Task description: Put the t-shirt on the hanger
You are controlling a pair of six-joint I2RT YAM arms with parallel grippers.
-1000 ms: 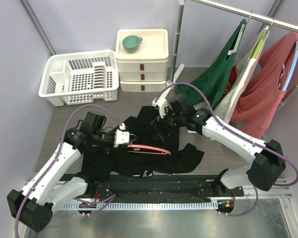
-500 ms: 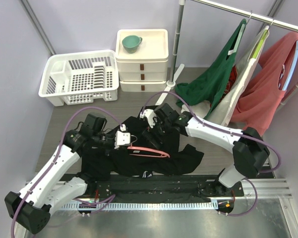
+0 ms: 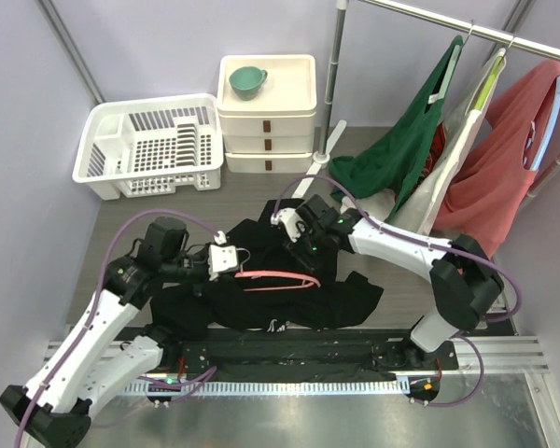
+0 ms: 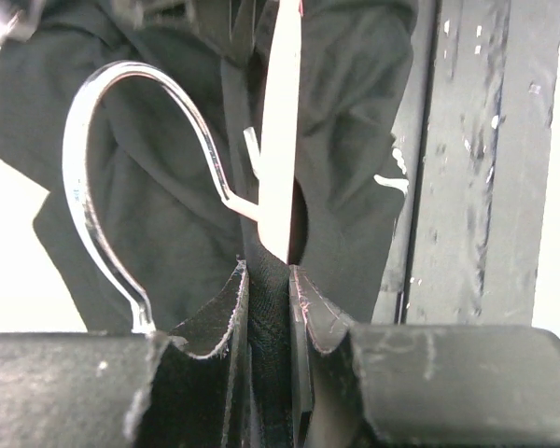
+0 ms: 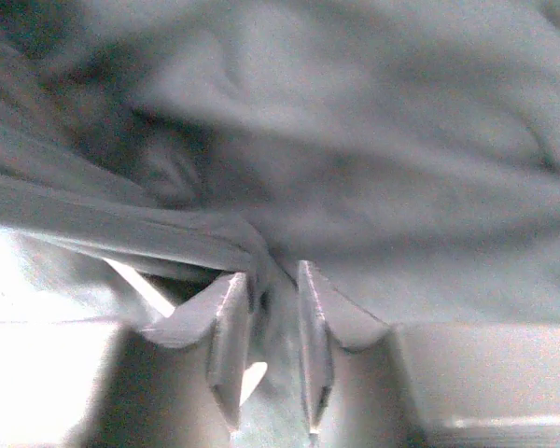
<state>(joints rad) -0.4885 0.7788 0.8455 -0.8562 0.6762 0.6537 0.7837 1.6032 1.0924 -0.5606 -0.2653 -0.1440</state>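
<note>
A large black fabric t-shirt (image 3: 347, 295) lies crumpled on the grey worktop (image 3: 247, 191) between the two arms. The left hand (image 4: 268, 269) clamps a thin pink plastic hanger (image 3: 282, 277) beside its metal hook (image 4: 73, 191), holding it over the shirt. The right hand (image 5: 273, 280) is closing on a fold at the shirt's far edge.

1. The t-shirt (image 3: 294, 301) is black matt cloth, soft and creased. A fold of it lies in the closing right gripper (image 5: 266, 280), between smooth, hard-looking fingers (image 5: 226, 327).
2. The hanger (image 4: 281, 121), clamped in the left gripper (image 4: 266, 271), is smooth pink plastic.
3. The hook (image 4: 82, 187), arching ahead of that gripper's fingertips, is bright, glossy metal wire.
4. The left gripper's pads (image 4: 226, 322) look dark, rubbery, scuffed and rough.
5. The dark rail (image 4: 476, 140) beside the same gripper is matt, scratched and speckled.
</note>
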